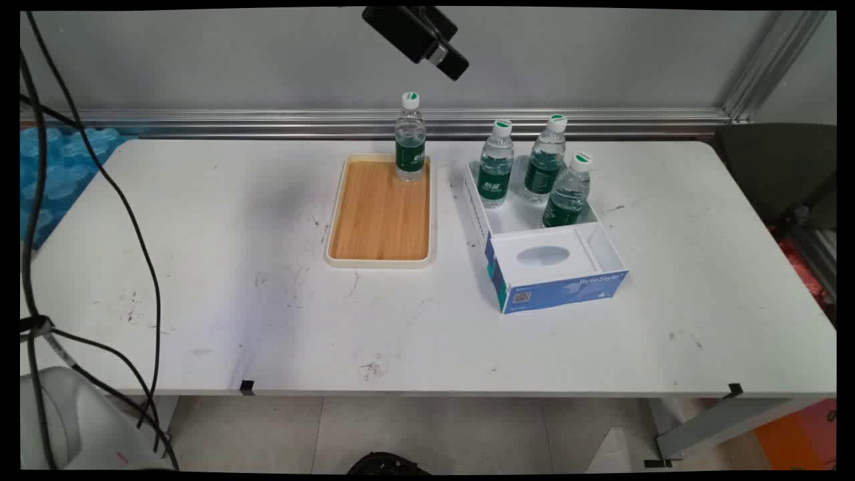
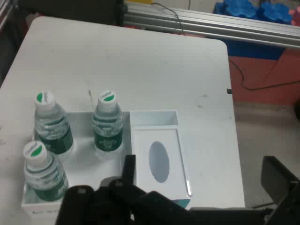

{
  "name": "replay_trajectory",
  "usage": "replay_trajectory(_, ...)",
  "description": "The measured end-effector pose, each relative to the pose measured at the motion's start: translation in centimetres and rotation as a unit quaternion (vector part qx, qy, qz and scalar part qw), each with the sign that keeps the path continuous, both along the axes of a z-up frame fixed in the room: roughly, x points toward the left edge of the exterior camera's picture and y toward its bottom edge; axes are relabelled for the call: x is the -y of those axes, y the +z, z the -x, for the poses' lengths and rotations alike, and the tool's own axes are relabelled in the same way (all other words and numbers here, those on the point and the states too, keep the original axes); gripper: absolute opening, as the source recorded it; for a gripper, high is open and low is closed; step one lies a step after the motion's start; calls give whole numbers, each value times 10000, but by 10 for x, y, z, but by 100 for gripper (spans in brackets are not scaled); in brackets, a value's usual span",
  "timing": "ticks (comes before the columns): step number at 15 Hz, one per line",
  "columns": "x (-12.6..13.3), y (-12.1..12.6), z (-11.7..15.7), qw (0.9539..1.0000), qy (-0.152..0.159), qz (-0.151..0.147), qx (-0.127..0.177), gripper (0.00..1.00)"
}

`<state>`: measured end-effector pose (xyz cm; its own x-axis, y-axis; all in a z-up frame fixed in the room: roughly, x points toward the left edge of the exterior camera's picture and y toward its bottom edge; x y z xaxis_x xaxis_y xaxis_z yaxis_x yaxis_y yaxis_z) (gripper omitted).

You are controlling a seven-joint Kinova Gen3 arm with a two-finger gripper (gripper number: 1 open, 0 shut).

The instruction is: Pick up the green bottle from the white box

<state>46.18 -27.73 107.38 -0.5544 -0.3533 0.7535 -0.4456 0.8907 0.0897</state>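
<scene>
There are four water bottles. One bottle point(image 1: 410, 139) stands alone at the top end of the wooden tray point(image 1: 379, 214), in the middle of the frame. Three bottles point(image 1: 495, 164) stand in the white box point(image 1: 546, 257) just right of the tray. The counter point(image 1: 200, 267) has lots of bare room on the left. The claw point(image 1: 437, 47) hangs high at the top edge, holding nothing. The hand view shows its fingers point(image 2: 129, 168) spread wide above the box.

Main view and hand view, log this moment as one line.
gripper: open, empty, raised above table | box: three bottles | tray: one bottle upright at far end
</scene>
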Motion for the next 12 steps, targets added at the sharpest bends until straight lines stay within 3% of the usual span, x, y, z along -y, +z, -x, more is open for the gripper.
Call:
replay_trajectory(6,-3,-23,3,9962,790,-298,216,100)
replay_trajectory(12,19,-72,10,9860,1550,-332,516,100)
